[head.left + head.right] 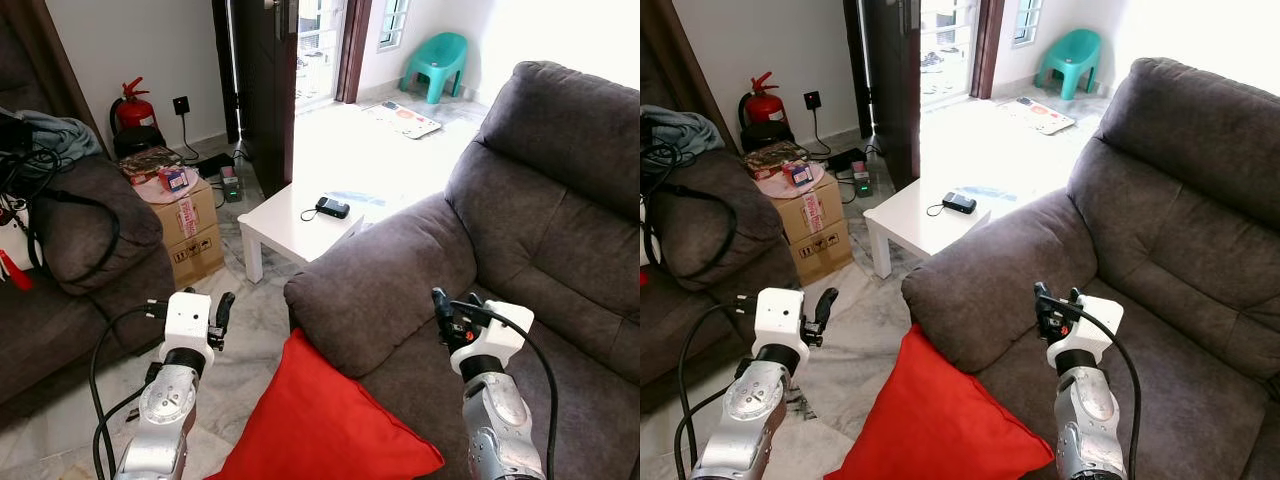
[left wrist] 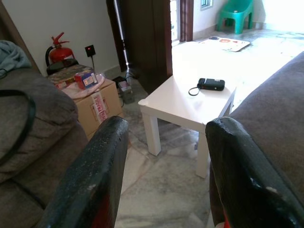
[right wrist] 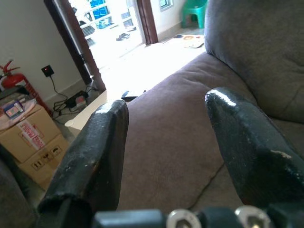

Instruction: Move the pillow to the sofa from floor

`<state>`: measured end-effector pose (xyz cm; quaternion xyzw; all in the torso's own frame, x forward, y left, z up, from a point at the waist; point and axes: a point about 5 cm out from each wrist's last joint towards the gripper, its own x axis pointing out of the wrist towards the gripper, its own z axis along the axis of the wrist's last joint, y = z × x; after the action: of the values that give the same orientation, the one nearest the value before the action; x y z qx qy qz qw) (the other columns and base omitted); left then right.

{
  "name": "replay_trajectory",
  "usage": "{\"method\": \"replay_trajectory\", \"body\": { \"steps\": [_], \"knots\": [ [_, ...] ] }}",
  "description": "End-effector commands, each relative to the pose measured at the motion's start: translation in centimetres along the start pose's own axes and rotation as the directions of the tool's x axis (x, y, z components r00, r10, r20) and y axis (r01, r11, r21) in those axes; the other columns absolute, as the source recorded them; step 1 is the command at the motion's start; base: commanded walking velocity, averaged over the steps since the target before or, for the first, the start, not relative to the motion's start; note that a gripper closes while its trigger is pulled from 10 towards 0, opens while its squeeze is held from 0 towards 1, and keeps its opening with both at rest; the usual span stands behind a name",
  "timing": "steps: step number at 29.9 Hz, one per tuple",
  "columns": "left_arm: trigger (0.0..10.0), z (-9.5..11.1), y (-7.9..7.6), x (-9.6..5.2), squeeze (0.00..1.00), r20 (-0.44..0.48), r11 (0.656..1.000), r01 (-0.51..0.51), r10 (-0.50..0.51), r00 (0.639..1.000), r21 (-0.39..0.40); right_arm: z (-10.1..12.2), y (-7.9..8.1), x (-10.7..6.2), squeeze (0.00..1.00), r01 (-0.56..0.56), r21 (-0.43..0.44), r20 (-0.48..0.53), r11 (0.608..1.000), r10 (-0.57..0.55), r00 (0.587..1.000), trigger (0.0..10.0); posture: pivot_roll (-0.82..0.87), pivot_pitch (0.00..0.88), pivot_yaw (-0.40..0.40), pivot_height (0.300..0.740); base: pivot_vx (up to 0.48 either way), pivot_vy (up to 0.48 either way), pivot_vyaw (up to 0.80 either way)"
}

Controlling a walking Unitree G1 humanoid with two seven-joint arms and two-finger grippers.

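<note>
left gripper (image 1: 222, 312): we see its two long black fingers (image 2: 90, 185) spread apart, nothing between them; raised over the pale marble floor (image 1: 245, 345), just left of the sofa arm.
right gripper (image 1: 447, 310): black fingers (image 3: 247, 142) apart too, holding nothing; we place it above the seat of the dark grey fabric sofa (image 1: 520, 240), pointing along the padded armrest.
pillow: the red square fabric pillow (image 1: 320, 420) sits near us between the two arms, leaning against the front of the sofa armrest, its lower end down toward the floor; neither gripper touches it.
table: small low white square table (image 1: 295, 225) farther off, just beyond the sofa arm, with a small black device with a cord (image 1: 331, 208) on top.
boxes: stacked brown cardboard boxes (image 1: 190, 232) left of the table, with clutter on top that we cannot make out.
left side: second dark grey armchair (image 1: 70, 260) on the left, black cables and grey cloth draped over it.
far wall: red fire extinguisher (image 1: 132, 108) by the wall, dark brown door (image 1: 262, 80) open to the bright outdoors.
far right: teal plastic chair (image 1: 437, 62) by the wall right of the doorway, well apart from everything else.
</note>
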<state>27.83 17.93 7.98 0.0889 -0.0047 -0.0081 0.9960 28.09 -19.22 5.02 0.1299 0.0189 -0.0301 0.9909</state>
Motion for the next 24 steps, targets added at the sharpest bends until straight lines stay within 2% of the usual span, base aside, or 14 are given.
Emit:
{"method": "replay_trajectory", "body": {
  "steps": [1,21,24],
  "knots": [
    [10.0,0.46,-0.23,0.14,0.0,0.024,1.0,0.013,-0.014,1.0,0.025,0.01,-0.32,0.08,0.0,0.019,0.005,-0.004,1.0,-0.019,1.0,10.0,0.07,0.0,-0.073,0.74,0.0,0.0,0.0],
    [10.0,0.17,-0.15,-0.05,0.0,0.014,1.0,0.006,-0.007,1.0,0.028,0.11,-0.07,0.3,0.0,0.003,0.006,-0.003,1.0,-0.003,1.0,10.0,0.07,0.0,-0.076,0.654,0.0,0.0,0.0],
    [10.0,0.14,-0.14,-0.05,0.0,0.012,1.0,0.006,-0.007,1.0,0.028,0.19,-0.03,0.32,0.0,-0.001,0.002,0.006,1.0,0.001,1.0,10.0,0.07,0.0,-0.077,0.654,0.0,0.0,0.0]
  ]
}}
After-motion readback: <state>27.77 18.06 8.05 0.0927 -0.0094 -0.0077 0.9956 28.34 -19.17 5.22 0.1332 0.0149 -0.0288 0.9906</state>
